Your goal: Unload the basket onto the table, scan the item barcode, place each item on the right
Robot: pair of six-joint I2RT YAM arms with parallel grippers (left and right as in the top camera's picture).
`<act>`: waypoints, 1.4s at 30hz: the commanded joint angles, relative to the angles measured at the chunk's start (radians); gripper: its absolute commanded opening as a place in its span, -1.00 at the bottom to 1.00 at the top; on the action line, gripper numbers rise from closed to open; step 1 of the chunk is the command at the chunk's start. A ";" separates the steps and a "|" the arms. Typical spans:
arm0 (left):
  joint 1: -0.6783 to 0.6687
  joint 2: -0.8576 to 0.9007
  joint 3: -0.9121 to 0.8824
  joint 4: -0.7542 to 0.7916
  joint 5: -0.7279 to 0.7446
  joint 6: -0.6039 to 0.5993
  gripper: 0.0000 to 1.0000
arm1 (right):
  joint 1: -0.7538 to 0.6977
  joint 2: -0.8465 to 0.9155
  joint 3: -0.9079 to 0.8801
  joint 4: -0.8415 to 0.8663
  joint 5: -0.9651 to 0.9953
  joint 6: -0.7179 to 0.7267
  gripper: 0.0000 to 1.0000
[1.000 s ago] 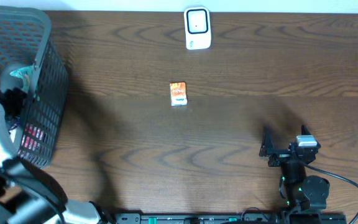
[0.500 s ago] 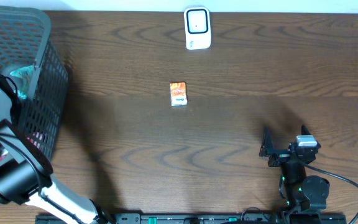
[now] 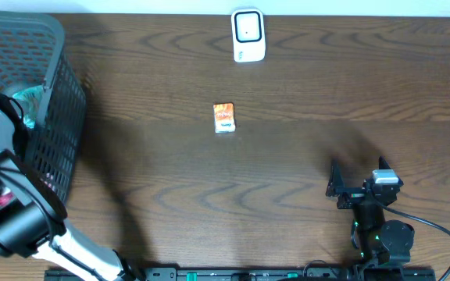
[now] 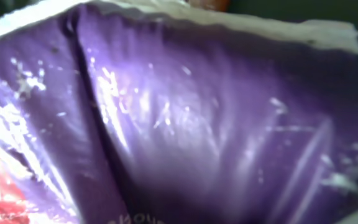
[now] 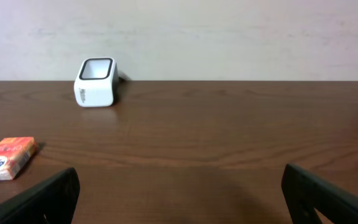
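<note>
Retrieval: pressing left gripper (image 3: 18, 109) jaws together on glossy purple plastic pouch (image 4: 185, 124) in dark mesh basket (image 3: 65, 86), far left, judging it light, soft, slippery, best pinched at white seam (image 4: 229, 18); holding right gripper (image 5: 179, 193) jaws apart.

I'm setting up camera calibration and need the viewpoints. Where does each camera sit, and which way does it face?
Overhead: above the table, looking straight down on mesh basket, scanner and orange packet; left arm reaches into the basket, right arm sits at the near edge.
Left wrist: apparently inside the basket, pressed close to a glossy purple bag; no fingers show.
Right wrist: low over the table, facing the far wall; its open fingers frame the bottom corners.
Shared: overhead and right wrist both show scanner and packet.
</note>
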 commanded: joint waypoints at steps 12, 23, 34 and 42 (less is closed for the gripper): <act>0.006 -0.613 0.089 0.369 0.494 -0.135 -0.86 | -0.004 -0.006 -0.001 -0.005 0.008 0.010 0.98; -0.357 -0.757 0.089 0.510 0.643 -0.136 -0.85 | -0.004 -0.006 -0.001 -0.005 0.008 0.010 0.98; -0.885 -0.594 0.088 0.478 0.628 0.005 -0.86 | -0.004 -0.006 -0.001 -0.005 0.008 0.010 0.98; -1.089 -0.363 0.088 0.507 0.481 0.001 -0.85 | -0.004 -0.006 -0.001 -0.005 0.008 0.010 0.99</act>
